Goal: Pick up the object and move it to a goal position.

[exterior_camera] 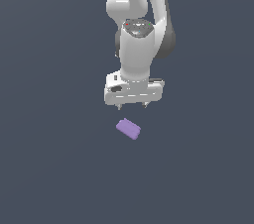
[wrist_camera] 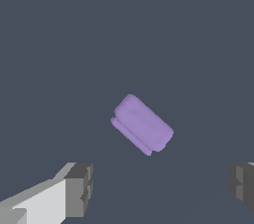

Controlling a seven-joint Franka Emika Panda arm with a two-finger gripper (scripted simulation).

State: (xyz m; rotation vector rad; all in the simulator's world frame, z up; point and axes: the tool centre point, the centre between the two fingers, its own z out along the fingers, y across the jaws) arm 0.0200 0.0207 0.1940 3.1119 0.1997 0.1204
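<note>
Small light-purple flat rectangular block with rounded edges (exterior_camera: 128, 129) lying on the plain dark grey-blue surface (exterior_camera: 49, 168), turned at a slant. White gripper (exterior_camera: 132, 106) of the white arm hovering above it, clear of the block, spread wide and holding nothing. In the wrist view, block (wrist_camera: 142, 124) seen ahead of the grey fingertips (wrist_camera: 79, 188), not between them

You have only a plain dark grey-blue tabletop (exterior_camera: 49, 168) here, flat and unmarked, running the same from left to right and near to far in both views.
</note>
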